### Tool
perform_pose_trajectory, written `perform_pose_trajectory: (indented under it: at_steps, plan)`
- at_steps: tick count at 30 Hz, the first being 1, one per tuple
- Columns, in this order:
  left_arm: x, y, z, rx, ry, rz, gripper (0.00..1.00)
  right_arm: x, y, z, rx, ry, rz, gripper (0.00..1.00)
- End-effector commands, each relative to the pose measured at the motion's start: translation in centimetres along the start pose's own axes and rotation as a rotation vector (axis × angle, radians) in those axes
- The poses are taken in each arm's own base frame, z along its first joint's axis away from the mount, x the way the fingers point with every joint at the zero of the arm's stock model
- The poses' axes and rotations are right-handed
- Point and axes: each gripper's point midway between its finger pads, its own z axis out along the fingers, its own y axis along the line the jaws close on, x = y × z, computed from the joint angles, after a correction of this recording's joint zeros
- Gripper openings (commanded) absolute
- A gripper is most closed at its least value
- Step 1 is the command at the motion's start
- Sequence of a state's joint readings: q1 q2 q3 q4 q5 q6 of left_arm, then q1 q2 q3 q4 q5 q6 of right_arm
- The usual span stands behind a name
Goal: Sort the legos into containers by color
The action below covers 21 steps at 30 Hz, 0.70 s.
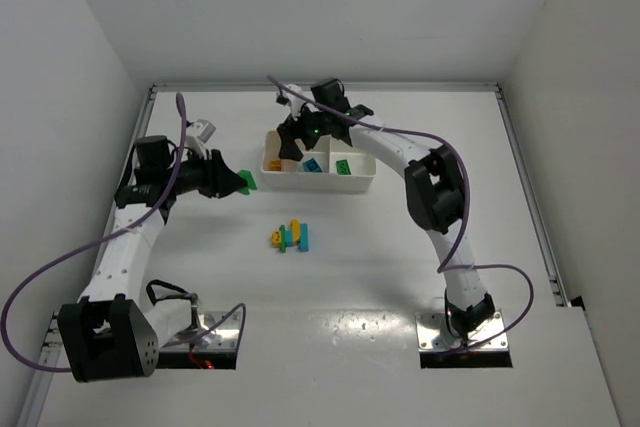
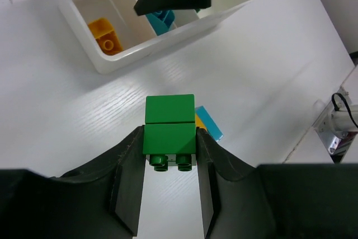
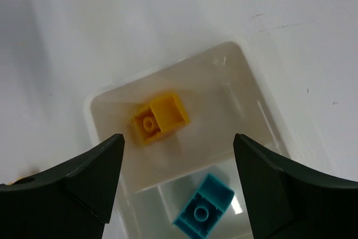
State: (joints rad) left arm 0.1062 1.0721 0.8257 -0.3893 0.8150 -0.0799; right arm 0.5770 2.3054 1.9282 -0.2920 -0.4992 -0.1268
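Left wrist view: left gripper (image 2: 169, 139) clamped on the green brick (image 2: 169, 122), tray (image 2: 184, 27) straight ahead, its green compartment (image 1: 357, 172) at the far end, while the right gripper (image 3: 179, 141) hangs open over the tray.

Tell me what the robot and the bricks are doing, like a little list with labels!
left gripper: shut on the held green lego, above the table
right gripper: open, over the tray
tray, left to right in the top view: yellow lego, cyan lego, sorted green lego, one per compartment
unsorted: pile of legos on the table
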Motion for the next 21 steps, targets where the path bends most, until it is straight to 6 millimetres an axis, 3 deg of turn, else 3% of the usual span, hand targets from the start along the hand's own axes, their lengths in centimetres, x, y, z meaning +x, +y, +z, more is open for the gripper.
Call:
perform_pose_trajectory:
  at_steps: [1, 2, 3, 4, 6, 7, 8, 9, 10, 11, 13, 16, 21]
  plan:
    - [-1.0, -0.8, 0.4, 0.086, -0.032, 0.015, 0.19, -6.5, 0.0, -6.4, -0.034, -0.165, 0.047, 0.81]
    - [-1.2, -1.0, 0.5, 0.111, -0.038, 0.013, 0.19, -6.9, 0.4, -7.5, -0.07, -0.177, 0.05, 0.81]
    - [-1.2, -1.3, 0.7, 0.142, -0.037, 0.014, 0.2, -6.4, 2.2, -8.3, -0.2, -0.192, 0.071, 0.81]
    - [-1.3, -2.2, 0.8, 0.221, -0.029, -0.001, 0.2, -7.1, 3.3, -10.3, -0.341, -0.244, 0.112, 0.81]
    - [-1.9, -3.8, 1.0, 0.329, -0.017, 0.003, 0.2, -6.3, 4.4, -12.7, -0.521, -0.258, 0.273, 0.81]
    - [-1.7, -4.0, 1.6, 0.363, 0.006, -0.015, 0.2, -7.1, 4.6, -13.3, -0.595, -0.306, 0.252, 0.81]
    - [-1.8, -4.4, 1.7, 0.39, 0.013, -0.015, 0.2, -6.2, 6.4, -14.2, -0.719, -0.281, 0.296, 0.79]
    - [-2.4, -5.1, 1.7, 0.428, 0.01, 0.004, 0.2, -5.8, 7.0, -14.6, -0.772, -0.225, 0.438, 0.79]
    - [-2.6, -5.2, 1.8, 0.439, 0.011, 0.005, 0.2, -6.3, 7.5, -15.4, -0.795, -0.263, 0.342, 0.78]
    - [-2.5, -5.5, 2.1, 0.462, 0.024, 0.0, 0.2, -5.0, 8.5, -15.1, -0.809, -0.244, 0.375, 0.78]
    - [-2.7, -6.3, 2.1, 0.519, 0.033, -0.001, 0.2, -5.1, 9.8, -16.0, -0.823, -0.248, 0.344, 0.78]
    - [-3.3, -7.4, 2.4, 0.586, 0.046, 0.013, 0.2, -4.5, 11.5, -15.6, -0.875, -0.198, 0.375, 0.78]
    - [-3.7, -9.1, 3.3, 0.637, 0.072, 0.045, 0.2, -5.9, 12.3, -15.6, -0.87, -0.216, 0.342, 0.84]
